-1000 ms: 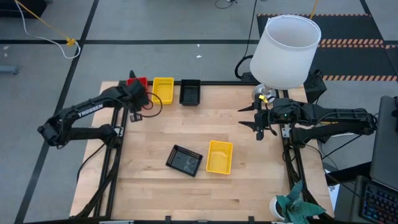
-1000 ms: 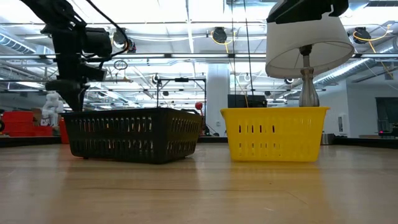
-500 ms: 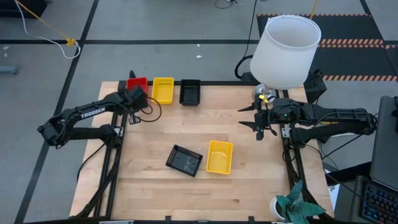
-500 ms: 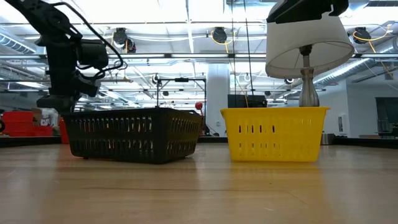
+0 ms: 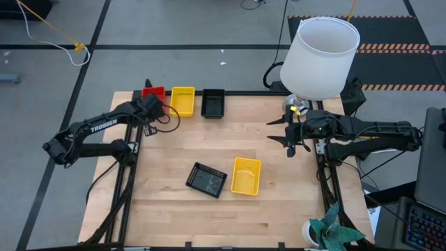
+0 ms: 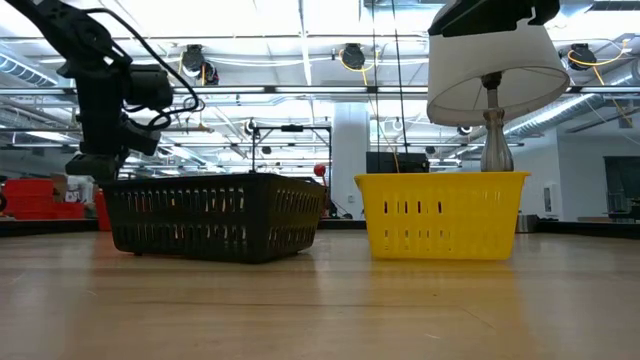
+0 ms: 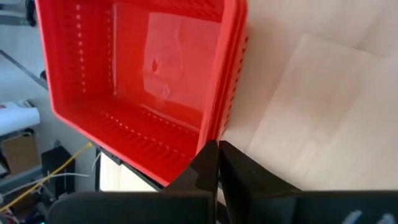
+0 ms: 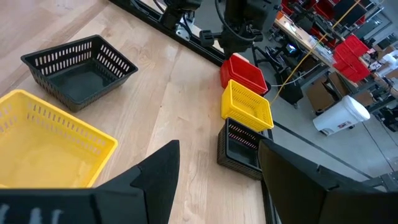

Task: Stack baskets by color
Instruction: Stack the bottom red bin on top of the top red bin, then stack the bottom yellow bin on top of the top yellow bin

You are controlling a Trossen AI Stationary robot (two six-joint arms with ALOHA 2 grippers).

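At the upper left of the overhead frame, the left gripper [image 5: 152, 106] hangs just beside the red perforated plastic basket stack [image 5: 153, 93], its two dark fingers [image 7: 211, 163] pressed together and holding nothing; in its wrist picture the tips sit near the red stack's rim without gripping it. The red stack stands first in a row along the top edge of the pale wooden table [image 5: 279, 209], with the yellow mesh basket stack [image 5: 182, 99] next to it and the black mesh basket stack [image 5: 212, 102] third. Two baskets are still loose in the lower middle of the frame: a single black perforated basket [image 5: 207, 179], lying askew, and a single yellow perforated basket [image 5: 246, 175] touching or nearly touching its right side. The right gripper [image 5: 289, 130] waits at the right of the frame with fingers spread, under the large white lampshade [image 5: 320, 47].

Judging by the layout, red is finished and the next step is a loose basket. To do it well, the arm should take one wall of that basket between its fingers, lift it clear of its neighbour so the other is not dragged, square it to the matching stack, and lower it straight down to nest.
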